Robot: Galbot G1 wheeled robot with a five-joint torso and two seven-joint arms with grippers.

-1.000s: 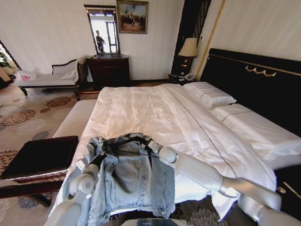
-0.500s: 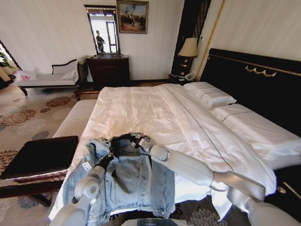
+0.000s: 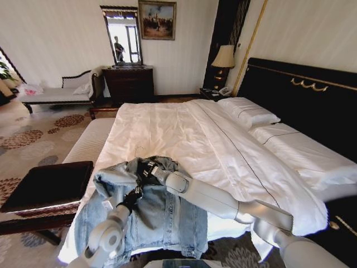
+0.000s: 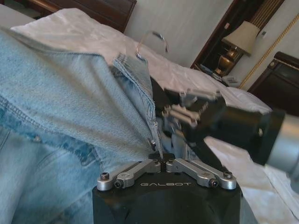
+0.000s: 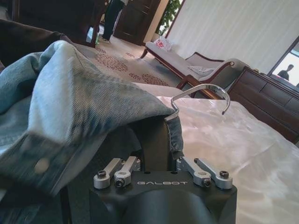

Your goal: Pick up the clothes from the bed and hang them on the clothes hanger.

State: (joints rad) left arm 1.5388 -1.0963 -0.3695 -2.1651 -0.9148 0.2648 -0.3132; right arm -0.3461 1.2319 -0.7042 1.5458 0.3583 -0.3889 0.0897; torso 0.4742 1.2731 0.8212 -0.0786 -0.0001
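The clothes, a light blue denim jacket (image 3: 162,218), lie on the near corner of the bed (image 3: 184,128). My left gripper (image 3: 134,195) is shut on the jacket's front edge (image 4: 140,140), just below the collar. My right gripper (image 3: 148,167) sits inside the neck opening, shut on the black clothes hanger (image 5: 156,133). The hanger's silver hook (image 5: 201,95) sticks out of the collar over the white sheet. Denim (image 5: 70,107) is draped over the hanger's shoulder and hides most of it. The two grippers are close together, the right gripper (image 4: 191,114) just beyond the left gripper (image 4: 159,156).
A dark-topped bench (image 3: 47,184) stands at the bed's left, near my left arm. Pillows (image 3: 248,114) and the black headboard (image 3: 301,95) are at the right. A dresser (image 3: 129,84), a chaise (image 3: 56,95) and a lamp (image 3: 224,57) stand along the far wall.
My right gripper has slid left with the hanger under the collar. The left gripper has moved right and pulled the jacket's shoulder up over the hanger. The collar has bunched.
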